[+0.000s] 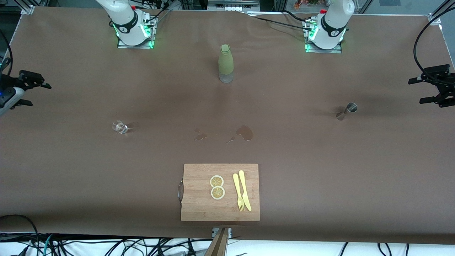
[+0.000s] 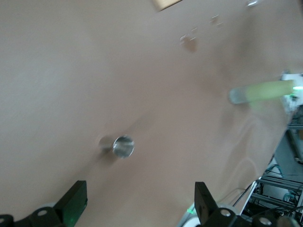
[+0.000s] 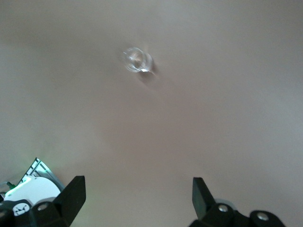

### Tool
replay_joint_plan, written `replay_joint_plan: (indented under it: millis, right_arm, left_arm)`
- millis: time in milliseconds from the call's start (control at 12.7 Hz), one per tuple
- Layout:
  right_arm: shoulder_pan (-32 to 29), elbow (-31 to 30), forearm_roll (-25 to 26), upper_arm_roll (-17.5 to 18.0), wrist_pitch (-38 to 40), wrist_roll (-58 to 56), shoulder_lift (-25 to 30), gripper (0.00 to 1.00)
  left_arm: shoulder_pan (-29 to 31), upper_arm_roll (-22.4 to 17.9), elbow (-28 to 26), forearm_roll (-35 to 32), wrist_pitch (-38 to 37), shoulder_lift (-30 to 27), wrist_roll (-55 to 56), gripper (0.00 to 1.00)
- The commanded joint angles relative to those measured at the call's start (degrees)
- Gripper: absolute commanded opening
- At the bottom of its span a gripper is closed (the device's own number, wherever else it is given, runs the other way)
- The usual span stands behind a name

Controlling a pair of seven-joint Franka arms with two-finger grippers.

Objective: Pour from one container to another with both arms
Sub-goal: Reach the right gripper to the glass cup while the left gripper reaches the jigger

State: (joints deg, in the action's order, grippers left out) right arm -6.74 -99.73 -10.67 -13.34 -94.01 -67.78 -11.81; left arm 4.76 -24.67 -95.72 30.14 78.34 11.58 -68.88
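Scene: Two Franka arms wait at either end of a brown-covered counter (image 1: 71, 170), nothing yet picked up.
Glass tumbler (image 1: 119, 127): Stands on the counter toward the right arm's end, well apart from everything else; seen from above in the right wrist view (image 3: 138, 60). Likely light, rigid, slick and breakable, so a gentle squeeze across the side wall at mid-height looks safest.
Jigger (image 1: 346, 111): The silver hourglass piece stands toward the left arm's end, mouth up in the left wrist view (image 2: 122, 145). Probably stiff, light, smooth metal; the narrow waist offers the natural hold, and it may tip easily.
Right gripper (image 1: 33, 81): Hangs at the counter's edge on its own end, jaws spread wide and empty, well apart from the tumbler.
Left gripper (image 1: 435, 87): Hangs at its own end, jaws spread wide and empty, well apart from the jigger.
Also there: An olive-green bottle (image 1: 225, 63) mid-counter between the bases; wet patches (image 1: 244, 132) nearer the camera; a cutting board (image 1: 220, 192) with lemon slices (image 1: 217, 187), fork (image 1: 238, 192) and knife (image 1: 245, 190).
Progress: The pour appears not yet begun.
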Motion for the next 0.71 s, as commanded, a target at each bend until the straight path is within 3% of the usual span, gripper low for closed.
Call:
replay_joint_plan:
  millis: [0,315,472,630]
  right_arm:
    - [-3.7,0.4,-10.5,-1.3,-1.3,-15.3,-7.1,1.0]
    - [-5.7,0.4,-21.4,-1.3,-1.7,-32.3,-14.8,1.0]
    - [-6.5,0.3,-27.6,-1.3,-4.1,-45.5,-18.7,1.0]
    - [-7.3,0.1,-32.3,-1.3,-4.2,-51.6,-22.4,1.0]
  left_arm:
    - [1.0,-3.9,-7.9,7.4,0.6,-1.2,-16.5,1.0]
    - [3.1,-7.6,-16.8,16.3,0.2,-1.3,-36.8,1.0]
    - [3.8,-7.9,-19.8,18.8,0.5,-1.0,-45.5,1.0]
    - [4.2,-7.9,-22.2,22.0,0.5,0.7,-54.0,1.0]
